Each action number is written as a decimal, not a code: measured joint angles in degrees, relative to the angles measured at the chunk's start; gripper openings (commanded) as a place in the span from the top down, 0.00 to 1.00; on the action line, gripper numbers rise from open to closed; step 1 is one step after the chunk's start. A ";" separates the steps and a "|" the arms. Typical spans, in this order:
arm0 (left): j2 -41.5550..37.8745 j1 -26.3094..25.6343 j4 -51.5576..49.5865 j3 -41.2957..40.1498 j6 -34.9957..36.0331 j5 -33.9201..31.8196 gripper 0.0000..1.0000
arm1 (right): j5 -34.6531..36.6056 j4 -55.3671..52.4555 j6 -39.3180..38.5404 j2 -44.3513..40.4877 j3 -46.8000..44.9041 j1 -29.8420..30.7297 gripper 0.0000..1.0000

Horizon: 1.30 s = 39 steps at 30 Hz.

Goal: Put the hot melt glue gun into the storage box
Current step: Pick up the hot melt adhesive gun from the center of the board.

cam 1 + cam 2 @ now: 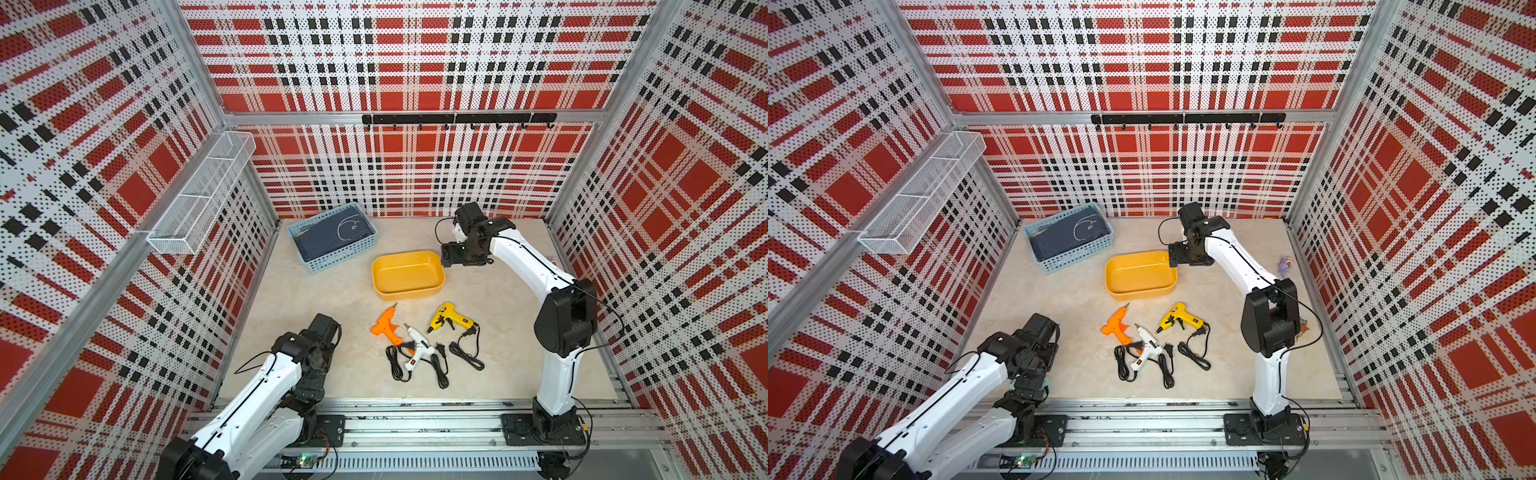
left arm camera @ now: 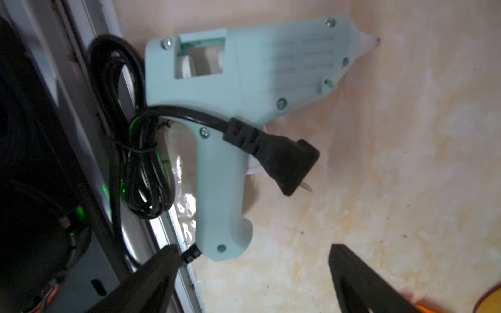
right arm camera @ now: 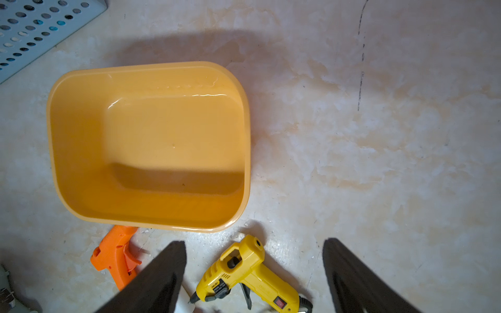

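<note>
The pale marbled table point(image 1: 316, 299) is walled in by red plaid panels, and a white wire rack point(image 1: 199, 195) hangs on the left wall. At the far left of the table a blue basket point(image 1: 332, 259) holds a dark blue item with a white outline. Just beside it, nearer the middle, sits the yellow box point(image 1: 409, 291). The right claw point(image 3: 254, 242) hangs above the table by the box's right end, its fingers spread wide with nothing between them. The left claw point(image 2: 254, 248) is low at the table's near edge. It is also wide open and holds nothing. In front of it a mint gun point(image 2: 244, 67) lies on its side by the metal rail; the left arm hides this gun in both top views. Three more guns lie close together on the table in front of the box, all outside it: orange point(image 1: 384, 326), white point(image 1: 419, 345) and yellow point(image 1: 451, 318). Each has a coiled black cord. The mint gun's plug point(image 2: 271, 151) rests across its grip, and its cord point(image 2: 141, 162) lies partly on the rail.
</note>
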 measured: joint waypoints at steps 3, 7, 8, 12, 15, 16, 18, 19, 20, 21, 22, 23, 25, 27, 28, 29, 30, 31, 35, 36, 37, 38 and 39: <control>1.01 0.70 0.63 -0.63 0.17 0.02 0.11 | -0.20 0.20 0.13 0.00 0.00 -0.11 0.14; 1.99 2.67 1.31 -1.99 1.11 -0.04 0.16 | -0.31 0.20 0.13 0.00 0.00 -0.28 0.14; 2.19 3.19 1.44 -2.29 1.44 -0.09 0.16 | -0.31 0.22 0.13 0.00 0.00 -0.39 0.14; 3.32 6.08 2.32 -3.26 3.21 -0.57 0.19 | -0.42 0.22 0.15 0.00 0.00 -0.81 0.14; 4.59 8.98 3.30 -3.52 5.20 -1.53 0.23 | -0.57 0.39 0.15 0.00 0.00 -1.51 0.14; 5.07 9.68 3.93 -3.52 6.03 -1.88 0.25 | -0.59 0.46 0.15 0.00 0.00 -1.79 0.14; 6.19 10.69 5.44 -3.52 7.61 -2.40 0.27 | -0.59 0.61 0.17 0.00 0.00 -2.32 0.14; 6.99 11.04 6.43 -3.52 8.50 -2.75 0.28 | -0.57 0.66 0.20 0.00 0.00 -2.43 0.14; 7.78 11.28 7.37 -3.50 9.40 -3.06 0.28 | -0.59 0.66 0.24 0.00 0.00 -2.60 0.14; 8.96 11.50 8.70 -3.45 10.43 -3.34 0.29 | -0.57 0.68 0.28 0.02 0.00 -2.67 0.14; 10.23 11.58 9.99 -3.37 11.23 -3.50 0.31 | -0.57 0.70 0.28 0.00 0.00 -2.82 0.14; 11.26 11.61 10.84 -3.19 11.98 -3.56 0.33 | -0.57 0.70 0.28 0.00 0.00 -2.91 0.14; 14.10 11.58 12.00 -1.88 13.79 -4.00 0.40 | -0.55 0.72 0.31 0.00 0.00 -2.99 0.14; 17.00 11.30 13.99 -0.20 15.65 -4.55 0.67 | -0.52 0.76 0.28 0.02 0.00 -2.99 0.14; 18.88 11.08 15.19 0.96 16.81 -4.81 0.79 | -0.50 0.76 0.28 0.02 0.00 -2.99 0.14; 20.44 10.84 16.39 2.12 17.79 -4.94 0.86 | -0.46 0.76 0.31 0.02 0.00 -2.99 0.14; 22.45 10.36 17.99 3.76 18.99 -4.98 0.90 | -0.39 0.79 0.31 0.02 0.00 -2.99 0.14; 24.39 9.84 19.28 5.44 20.31 -4.98 0.91 | -0.31 0.76 0.28 0.02 0.00 -2.99 0.14; 33.07 6.78 23.12 14.47 25.68 -5.53 0.92 | -0.02 0.76 0.31 0.02 0.00 -2.99 0.14; 35.19 5.62 23.82 17.16 27.19 -5.70 0.92 | 0.13 0.79 0.31 0.02 -0.02 -2.99 0.14; 37.46 4.24 24.44 20.17 28.94 -5.88 0.92 | 0.31 0.83 0.31 0.00 -0.13 -2.99 0.14; 39.15 3.15 25.14 22.45 30.27 -5.95 0.92 | 0.48 0.85 0.31 0.00 -0.26 -2.99 0.14; 40.81 1.99 25.77 24.83 31.82 -5.95 0.93 | 0.79 0.87 0.33 0.00 -0.48 -2.99 0.14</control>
